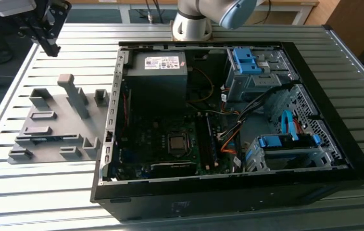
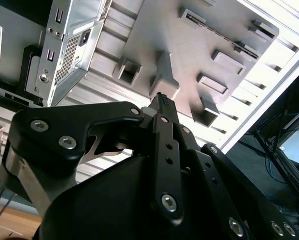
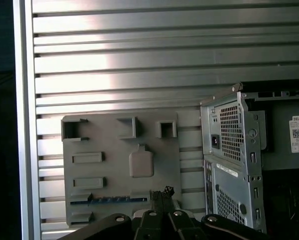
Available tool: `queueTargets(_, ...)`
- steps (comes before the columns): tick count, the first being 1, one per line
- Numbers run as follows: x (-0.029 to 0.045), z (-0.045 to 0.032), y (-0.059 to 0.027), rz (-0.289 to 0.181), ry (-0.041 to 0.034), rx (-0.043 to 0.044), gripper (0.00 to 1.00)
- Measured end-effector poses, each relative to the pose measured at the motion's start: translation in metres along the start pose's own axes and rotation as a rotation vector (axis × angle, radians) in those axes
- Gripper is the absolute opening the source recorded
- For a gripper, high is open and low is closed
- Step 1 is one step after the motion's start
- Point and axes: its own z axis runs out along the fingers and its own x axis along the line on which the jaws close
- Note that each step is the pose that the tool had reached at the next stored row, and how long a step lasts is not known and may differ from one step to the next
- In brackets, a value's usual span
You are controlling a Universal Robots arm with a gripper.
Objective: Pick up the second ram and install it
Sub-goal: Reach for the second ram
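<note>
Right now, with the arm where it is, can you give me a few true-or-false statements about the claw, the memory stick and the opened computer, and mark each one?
1. The computer case lies on its side on the slatted table with its inside exposed. True.
2. The gripper holds the ram stick. False: it is shut on nothing, and the ram stick sits in a slot of the grey holder plate.
3. The gripper is reaching inside the case. False: it hangs above the table, off to the exterior view's left of the case.
4. The holder plate lies on the table beside the case, on the exterior view's left. True.
</note>
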Motion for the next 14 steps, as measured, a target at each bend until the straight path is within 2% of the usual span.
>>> queueTargets(14,0.0122,-0.0002,-0.0009,0.0,0.0,0.0,0.11)
